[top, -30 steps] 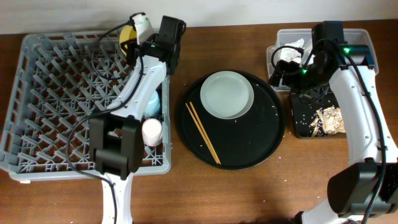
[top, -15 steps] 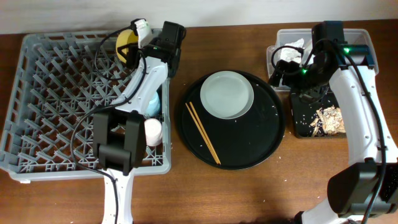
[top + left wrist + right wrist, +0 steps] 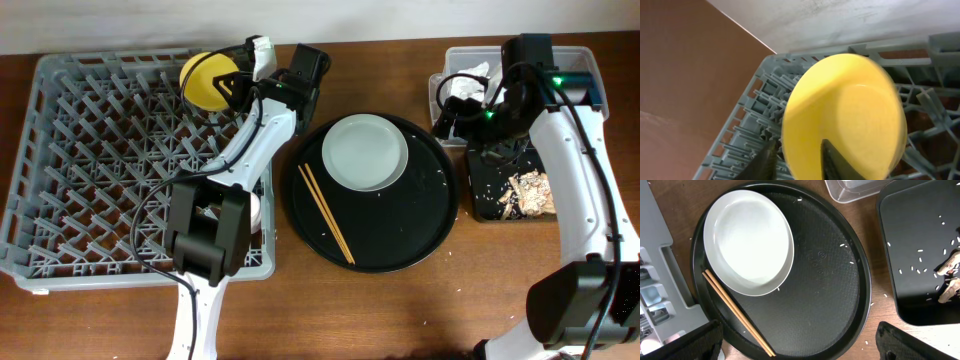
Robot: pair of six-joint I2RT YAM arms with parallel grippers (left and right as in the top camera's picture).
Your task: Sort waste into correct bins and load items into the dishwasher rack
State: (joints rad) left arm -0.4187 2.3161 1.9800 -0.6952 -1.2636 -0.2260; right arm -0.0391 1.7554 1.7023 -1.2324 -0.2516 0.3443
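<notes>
Yellow bowl (image 3: 204,82): sat in dishwasher rack (image 3: 90,170), rim between left fingers (image 3: 834,159)
Left fingers: had just started parting; release unclear
Right fingers (image 3: 690,342): wide open, empty
Remaining: plate (image 3: 364,151), chopsticks (image 3: 325,212)

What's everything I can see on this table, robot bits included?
dishwasher rack: one, grey, left
bowl: one, yellow, rack's far corner
cups: two, one blue, one white, rack's right edge, mostly hidden
round tray: one, black, centre
plate: one, pale, on round tray
chopsticks: pair, wooden, beside plate
tub: one, clear, far right
napkin: one, white, in tub
rectangular tray: one, black, right
food scraps: heap, tan, in rectangular tray
left hand: one, dark, straddling bowl's rim
right hand: one, black, open, by the tub
</notes>
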